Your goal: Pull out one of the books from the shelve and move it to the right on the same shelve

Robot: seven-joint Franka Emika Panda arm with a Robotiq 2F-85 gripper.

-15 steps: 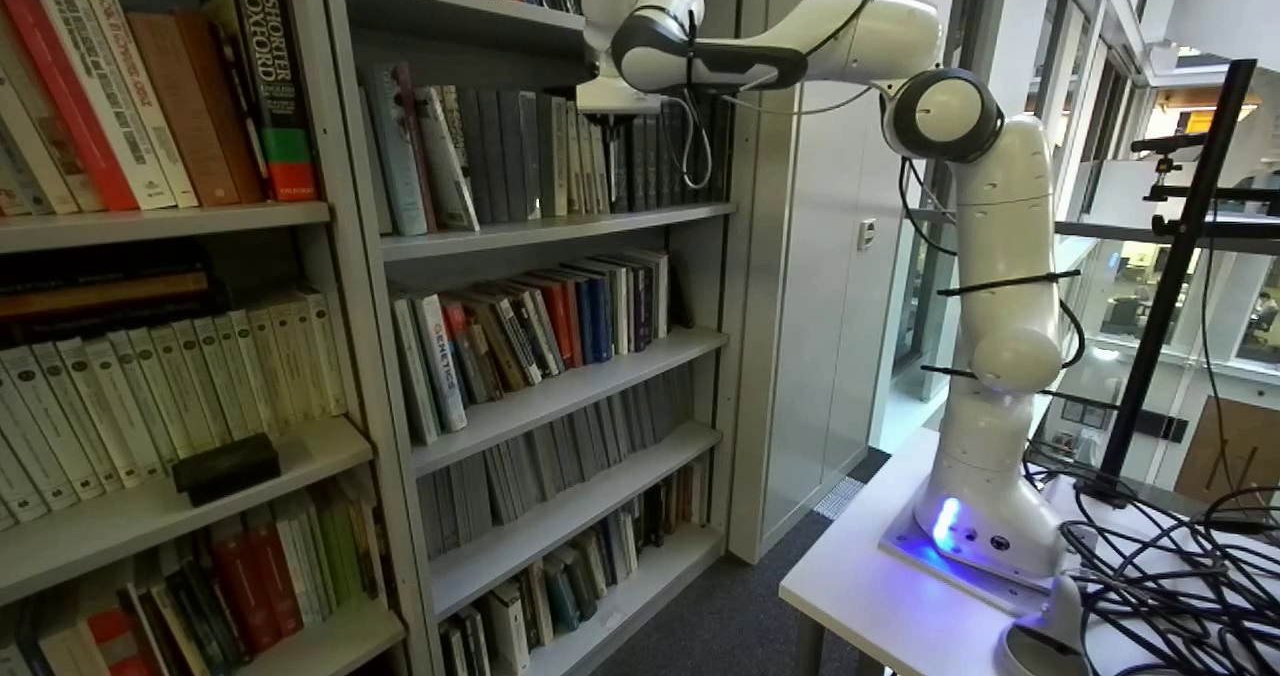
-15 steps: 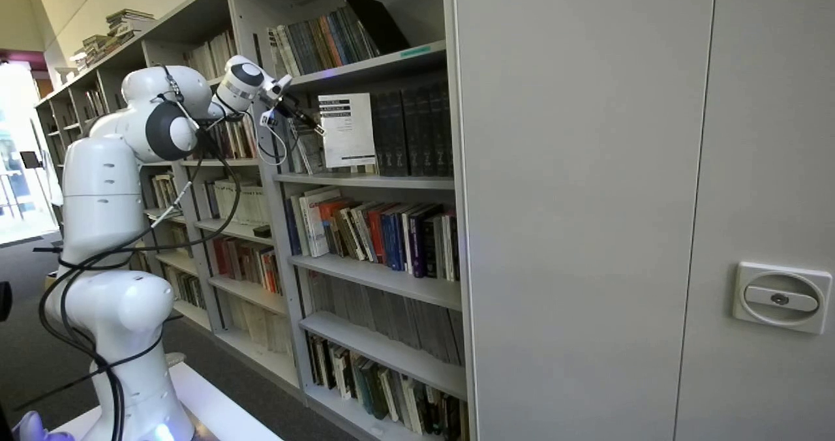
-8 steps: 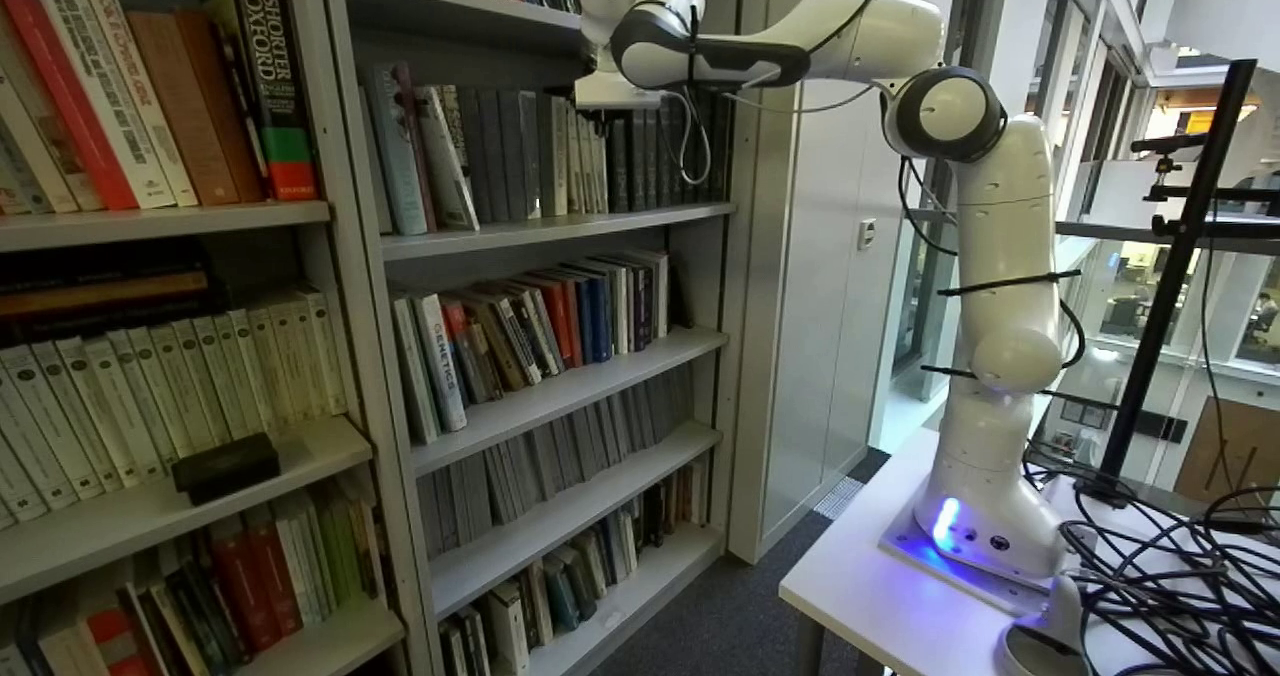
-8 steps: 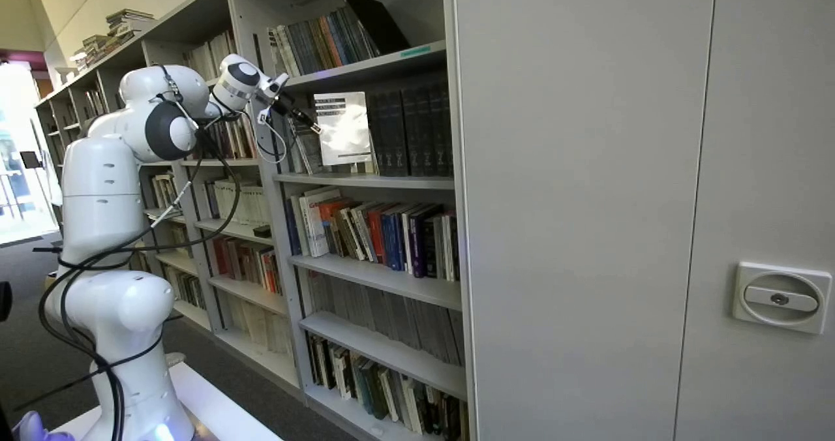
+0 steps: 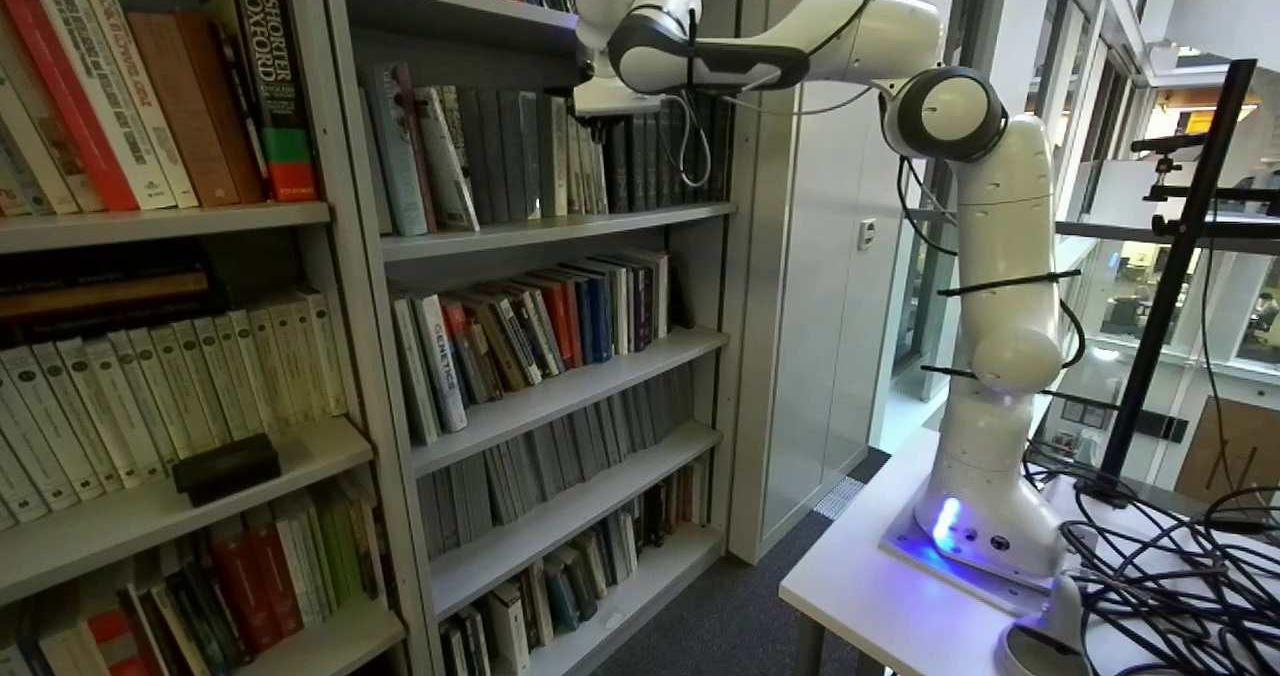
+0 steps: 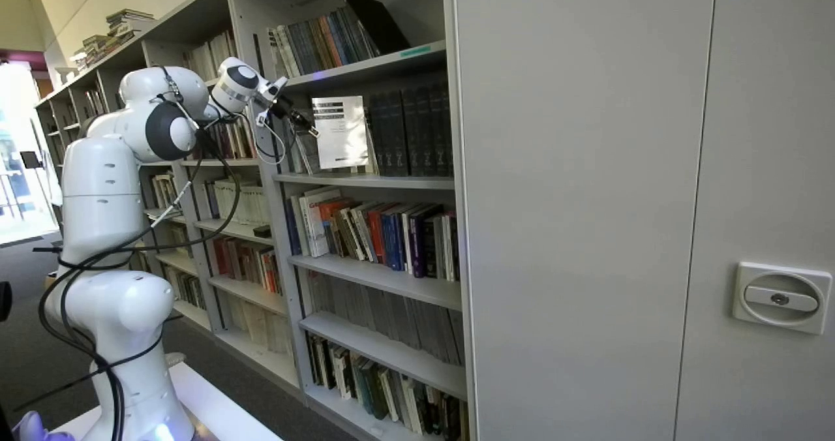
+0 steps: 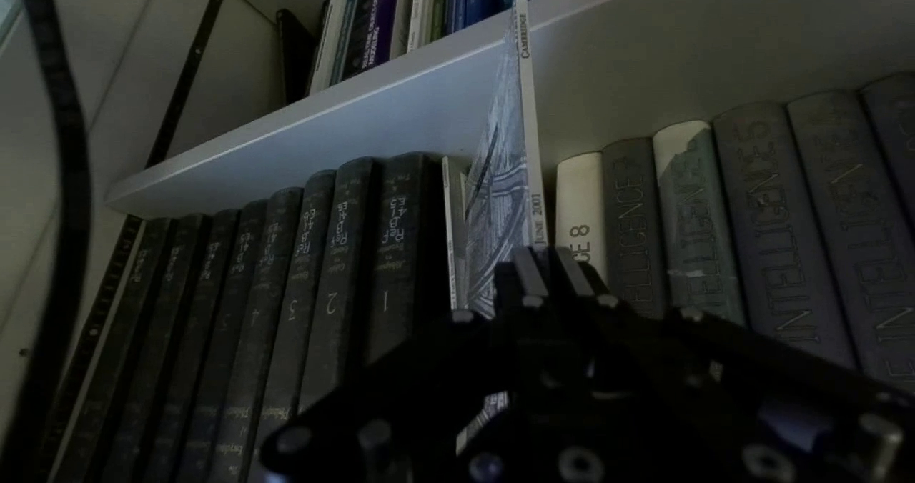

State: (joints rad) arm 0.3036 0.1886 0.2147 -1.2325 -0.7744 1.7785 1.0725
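In the wrist view, a thin white-spined paperback [image 7: 506, 197] reads "CAMBRIDGE" and "JUNE 2001" — the black metal gripper [image 7: 550, 265] clamped on it — near grey hardbacks [image 7: 761, 211] lettered "INTELLIGENCE". In an exterior view, the paperback [image 6: 339, 131] sits slightly further left than a second ago, out in front of the row of books [image 6: 416, 131] on the flat grey metal shelve [image 6: 391, 181]. In an exterior view, the grey metal bookcase [image 5: 360, 256] holds a black "SHORTER OXFORD" book [image 5: 275, 86] and a white "GENETICS" book [image 5: 443, 361].

Glare bleaches part of the white-covered book [image 6: 342, 132] at the end effector [image 6: 316, 132]. Around the end effector, the wrist view is dim, a dark cable [image 7: 68, 122] blurred.
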